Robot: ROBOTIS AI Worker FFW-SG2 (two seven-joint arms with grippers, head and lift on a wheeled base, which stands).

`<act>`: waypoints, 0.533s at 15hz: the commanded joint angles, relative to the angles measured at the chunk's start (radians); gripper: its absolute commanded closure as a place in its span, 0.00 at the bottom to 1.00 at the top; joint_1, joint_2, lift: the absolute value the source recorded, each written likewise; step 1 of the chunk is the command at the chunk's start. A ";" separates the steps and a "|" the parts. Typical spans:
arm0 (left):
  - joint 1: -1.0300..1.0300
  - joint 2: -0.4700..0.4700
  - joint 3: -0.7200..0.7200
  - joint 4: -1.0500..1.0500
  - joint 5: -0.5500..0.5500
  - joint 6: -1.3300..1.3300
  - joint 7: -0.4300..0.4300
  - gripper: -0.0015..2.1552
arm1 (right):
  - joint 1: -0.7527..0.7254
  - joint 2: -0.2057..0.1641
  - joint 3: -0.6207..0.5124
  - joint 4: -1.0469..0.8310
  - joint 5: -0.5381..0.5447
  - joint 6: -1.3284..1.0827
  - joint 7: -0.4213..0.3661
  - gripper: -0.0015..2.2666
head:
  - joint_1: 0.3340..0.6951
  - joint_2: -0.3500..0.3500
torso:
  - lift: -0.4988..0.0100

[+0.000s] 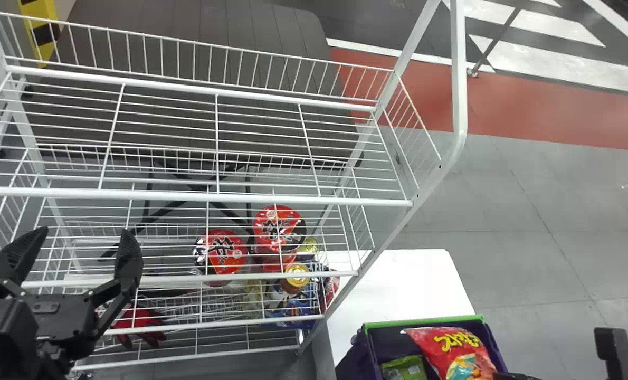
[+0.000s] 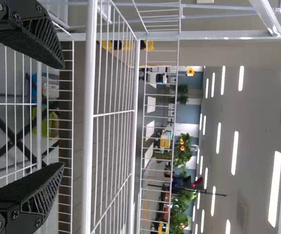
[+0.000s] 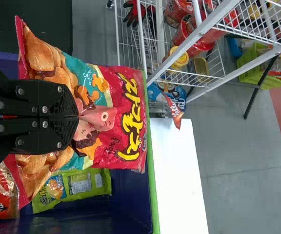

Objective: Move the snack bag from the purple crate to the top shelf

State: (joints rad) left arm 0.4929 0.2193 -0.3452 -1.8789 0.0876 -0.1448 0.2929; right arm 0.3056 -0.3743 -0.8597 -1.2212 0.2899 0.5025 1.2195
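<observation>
At lower right of the head view, the red snack bag [image 1: 451,351] is gripped mid-body by the right hand [image 3: 77,117] at the purple crate [image 1: 376,340]; the top shelf [image 1: 187,196] lies to its upper left. The left hand [image 1: 82,235] is held open, lower left.

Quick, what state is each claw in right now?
Left claw: open, holding nothing.
Right claw: closed, pinching the red snack bag at the crate.
</observation>
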 commanded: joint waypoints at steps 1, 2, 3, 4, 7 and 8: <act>-0.002 0.000 0.000 0.001 0.001 0.000 0.000 0.05 | -0.002 0.000 0.001 0.000 0.002 0.000 0.002 0.73 | 1.00 0.00 | 0.83; -0.005 0.000 0.000 0.001 0.003 0.000 0.000 0.05 | -0.002 0.000 0.001 -0.001 0.005 0.000 0.000 0.73 | 1.00 0.00 | 0.84; -0.007 0.000 0.000 0.003 0.003 0.000 0.000 0.05 | -0.003 0.000 0.001 0.000 0.005 0.000 0.000 0.73 | 1.00 0.00 | 0.84; -0.010 0.000 0.000 0.006 0.003 0.000 -0.001 0.05 | -0.003 0.000 0.001 0.000 0.005 0.000 0.000 0.73 | 1.00 0.00 | 0.85; -0.019 0.000 0.000 0.012 0.009 0.003 -0.001 0.05 | -0.008 -0.003 0.001 0.005 0.009 0.003 0.002 0.73 | 1.00 0.00 | 0.87; -0.020 0.000 -0.002 0.012 0.009 0.003 -0.001 0.05 | -0.010 -0.005 0.001 0.005 0.011 0.003 0.002 0.73 | 1.00 0.00 | 0.88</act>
State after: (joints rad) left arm 0.4749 0.2193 -0.3452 -1.8677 0.0955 -0.1428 0.2914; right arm 0.2983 -0.3772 -0.8590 -1.2178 0.2984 0.5026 1.2210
